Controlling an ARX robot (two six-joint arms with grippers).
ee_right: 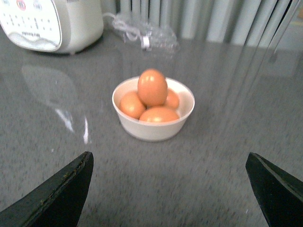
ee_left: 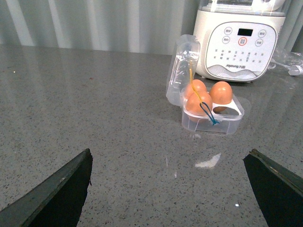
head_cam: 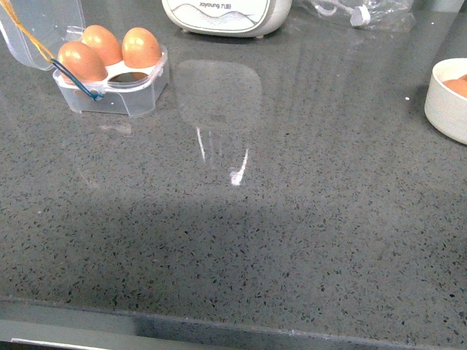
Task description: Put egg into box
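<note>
Left gripper (ee_left: 166,196): fingers (ee_left: 59,191) spread wide, nothing between them, hanging over the bare grey counter (head_cam: 292,219). Right gripper (ee_right: 166,196) is the same, with fingers (ee_right: 54,194) wide apart and empty.

The box (head_cam: 120,91) sits at the far left of the counter in the front view. Its clear lid (head_cam: 36,29) is swung open and stands up on the box's left side. A yellow loop (head_cam: 29,36) runs across the lid, and a blue loop (head_cam: 76,80) hangs over the near left corner. We count three brown eggs in its cups (head_cam: 102,44). The fourth cup (head_cam: 130,75), on the side nearer the robot, holds none. From the left wrist the box (ee_left: 213,120) is ahead of the gripper and well apart from it.

The egg (ee_right: 152,87) lies on top of the pile in the white bowl (ee_right: 151,130), resting on three other brown eggs (ee_right: 158,114). The bowl is ahead of the right gripper, not touched by it. In the front view the bowl (head_cam: 445,109) is cut off by the right edge, well apart from the box.

A white kitchen appliance (head_cam: 226,16) stands at the back, just behind and to the right of the box. A crumpled clear bag (ee_right: 147,33) lies further right along the back.
</note>
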